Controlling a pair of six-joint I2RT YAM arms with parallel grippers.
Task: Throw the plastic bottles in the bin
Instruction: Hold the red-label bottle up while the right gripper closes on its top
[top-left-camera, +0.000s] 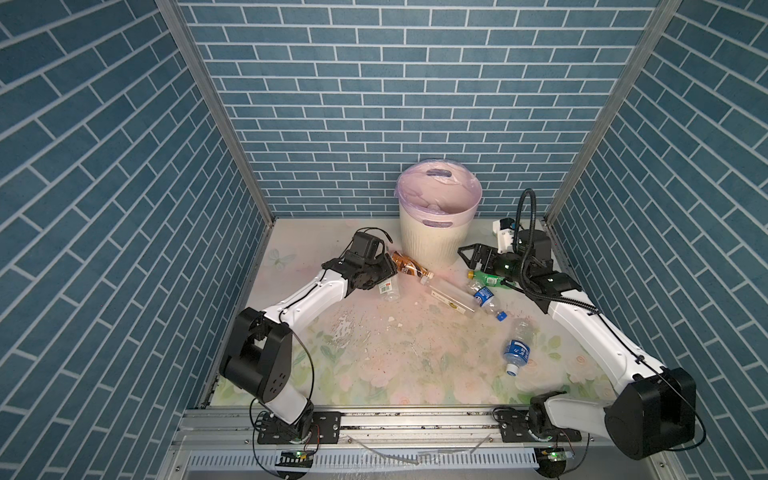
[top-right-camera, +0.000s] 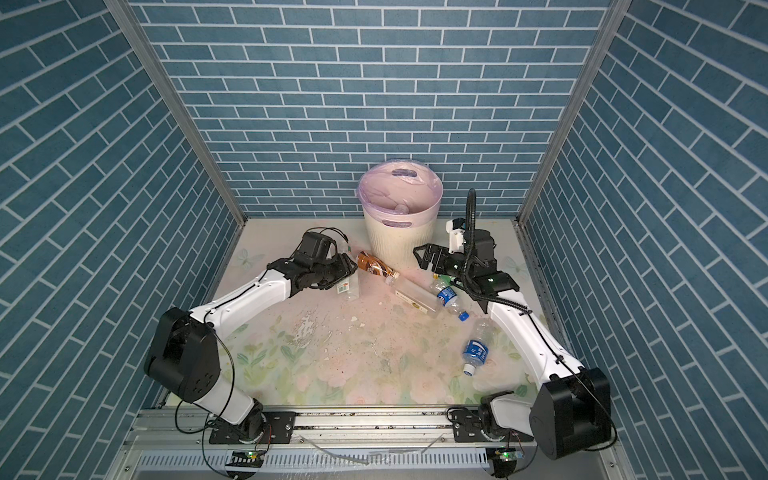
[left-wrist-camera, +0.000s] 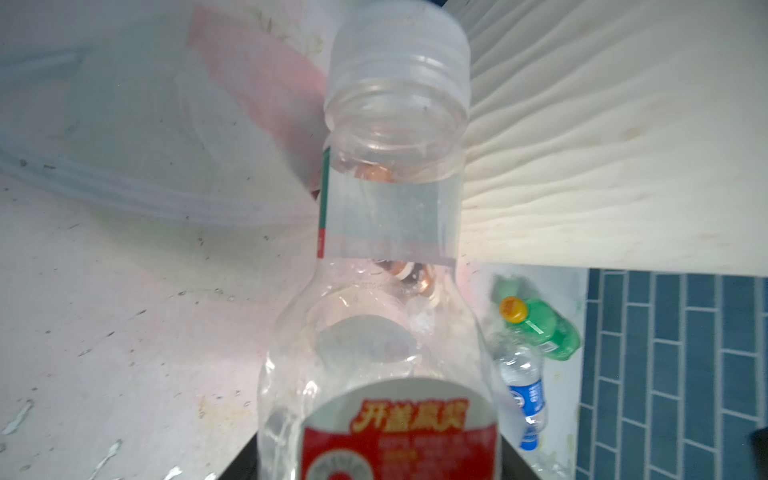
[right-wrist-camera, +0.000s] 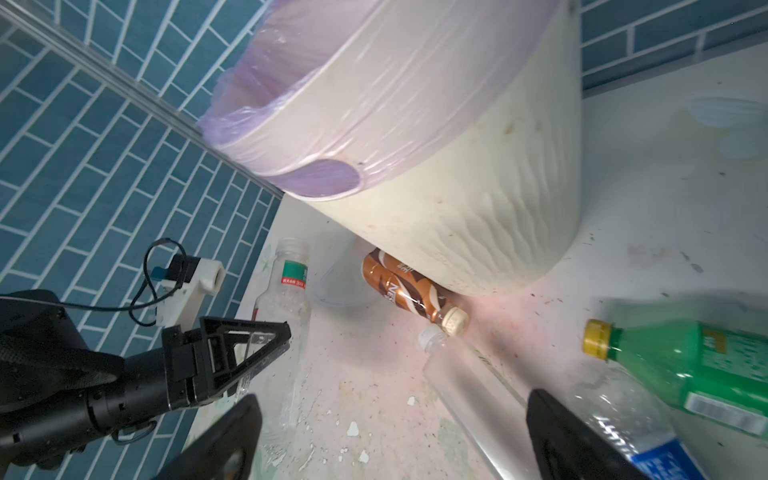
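My left gripper (top-left-camera: 379, 275) is shut on a clear bottle with a red label (left-wrist-camera: 386, 415), held low over the table, left of the bin (top-left-camera: 432, 243). The bin is cream, ribbed and lined with a lilac bag. A brown bottle (top-left-camera: 409, 266) lies at its foot. A long clear bottle (top-left-camera: 451, 296) lies beside the brown one. To the right lie a green bottle (right-wrist-camera: 685, 361) and a blue-labelled bottle (top-left-camera: 484, 297). Nearer the front lies another blue-labelled bottle (top-left-camera: 516, 348). My right gripper (right-wrist-camera: 390, 432) hangs open just right of the bin, above the long clear bottle, holding nothing.
Blue brick-pattern walls close in the table (top-left-camera: 374, 353) at the back and on both sides. A metal rail (top-left-camera: 415, 419) runs along the front edge. The floral table cover is worn, with flakes in the middle.
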